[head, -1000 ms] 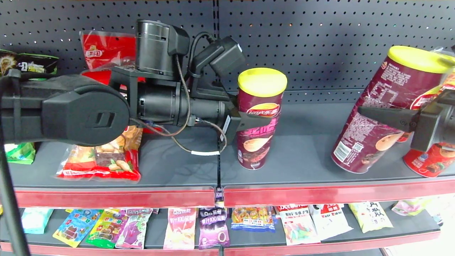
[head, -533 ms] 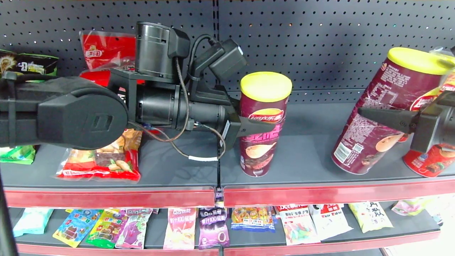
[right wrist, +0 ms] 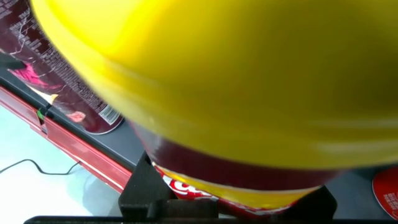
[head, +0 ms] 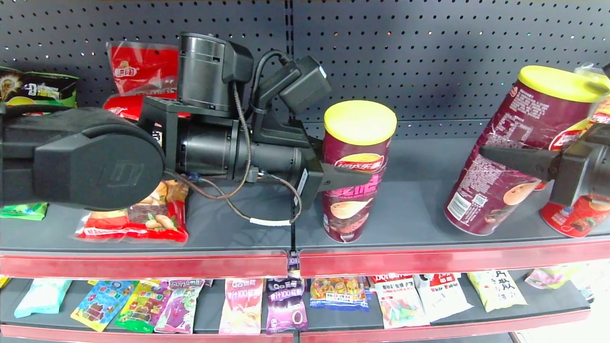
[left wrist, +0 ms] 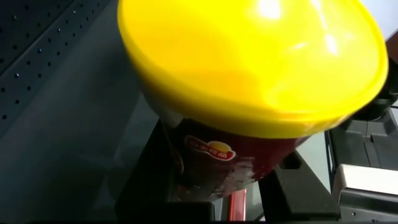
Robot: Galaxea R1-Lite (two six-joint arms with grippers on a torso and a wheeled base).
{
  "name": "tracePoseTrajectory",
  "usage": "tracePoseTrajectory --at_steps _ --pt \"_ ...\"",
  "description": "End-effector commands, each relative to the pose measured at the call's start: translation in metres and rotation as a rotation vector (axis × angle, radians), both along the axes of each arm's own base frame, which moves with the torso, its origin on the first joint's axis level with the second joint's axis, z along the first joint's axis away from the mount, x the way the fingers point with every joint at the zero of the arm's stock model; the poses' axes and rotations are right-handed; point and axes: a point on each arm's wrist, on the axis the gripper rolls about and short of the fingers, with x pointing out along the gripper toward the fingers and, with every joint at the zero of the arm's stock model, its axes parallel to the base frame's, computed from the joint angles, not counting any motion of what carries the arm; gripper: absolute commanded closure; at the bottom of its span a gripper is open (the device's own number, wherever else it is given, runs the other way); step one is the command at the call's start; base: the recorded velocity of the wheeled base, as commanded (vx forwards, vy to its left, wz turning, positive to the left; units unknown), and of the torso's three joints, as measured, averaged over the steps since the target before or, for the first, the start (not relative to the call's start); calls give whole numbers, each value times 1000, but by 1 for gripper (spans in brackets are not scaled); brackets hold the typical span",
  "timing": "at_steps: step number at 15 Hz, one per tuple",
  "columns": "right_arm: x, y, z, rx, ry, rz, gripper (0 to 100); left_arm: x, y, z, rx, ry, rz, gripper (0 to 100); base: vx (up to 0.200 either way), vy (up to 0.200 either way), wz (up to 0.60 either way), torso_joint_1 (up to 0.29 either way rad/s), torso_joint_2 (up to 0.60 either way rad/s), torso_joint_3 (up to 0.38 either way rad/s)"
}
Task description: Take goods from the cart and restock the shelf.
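My left gripper has carried its can slightly toward 5 o'clock in the head view over the last second, nearer the red front lip. It is clamped round the can's middle, with the long axis upright and the yellow lid at 12. I can't tell whether the base touches the shelf board. My right gripper grips a second can, which leans with its top toward 1 o'clock beside a red can. I'd set the left one down first, since it's already square to the board.
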Motion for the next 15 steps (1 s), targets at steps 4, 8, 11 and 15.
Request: tracePoseTrajectory --at_steps 4,8,11,15 --pt "0 0 0 0 -1 -1 100 -4 -3 0 1 4 -15 100 0 0 0 0 0 0" --pt "0 0 1 1 -3 2 100 -6 -4 0 -4 19 -14 100 0 0 0 0 0 0" --pt "1 1 1 -1 -2 6 100 -5 -4 -1 0 21 -13 100 0 0 0 0 0 0" --pt "5 4 1 -4 2 12 100 -4 -5 -5 7 32 -6 100 0 0 0 0 0 0"
